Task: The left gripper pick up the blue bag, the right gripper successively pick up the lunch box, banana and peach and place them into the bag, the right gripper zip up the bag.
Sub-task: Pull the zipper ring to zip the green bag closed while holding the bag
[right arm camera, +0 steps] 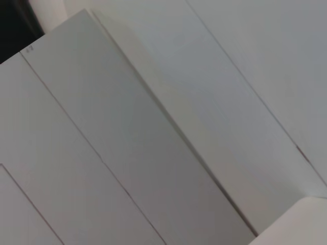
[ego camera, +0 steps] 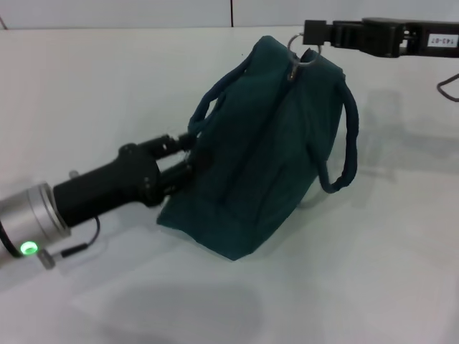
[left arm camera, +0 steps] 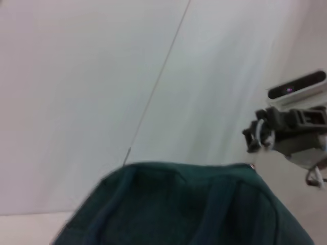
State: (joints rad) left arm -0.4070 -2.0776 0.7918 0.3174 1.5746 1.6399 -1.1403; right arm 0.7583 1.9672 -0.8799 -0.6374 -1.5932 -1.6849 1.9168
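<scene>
Right gripper (ego camera: 310,37), upper right of the head frame: fingertips sit at the metal ring zipper pull (ego camera: 296,43) at the top of the blue bag (ego camera: 262,143); the ring looks caught at the tips, so I judge the fingers closed on it, though the contact itself is small in view. The left wrist view shows the same claw (left arm camera: 258,135) at right of frame, level with the bag's top edge (left arm camera: 184,204), a pale ring at its tips. Left gripper (ego camera: 183,161), left-centre of the head frame: fingers are pressed into the bag's near side wall just below the near loop handle (ego camera: 208,107), partly open, not clamping fabric; the exact contact is hidden by the cloth. Bag stands tilted on the white table (ego camera: 373,287), centre of frame, base down, far loop handle (ego camera: 344,143) hanging on its right side. Judged step: zipping, near the end of the run. To do it well, pull the ring along the zipper line rather than upward, get a steady left hold as counter-tension, and stop at the end stop so the bag does not tip. Contents: top looks closed; lunch box, banana and peach are not visible anywhere, presumably inside, cannot confirm. Right wrist view shows only pale wall panels.
</scene>
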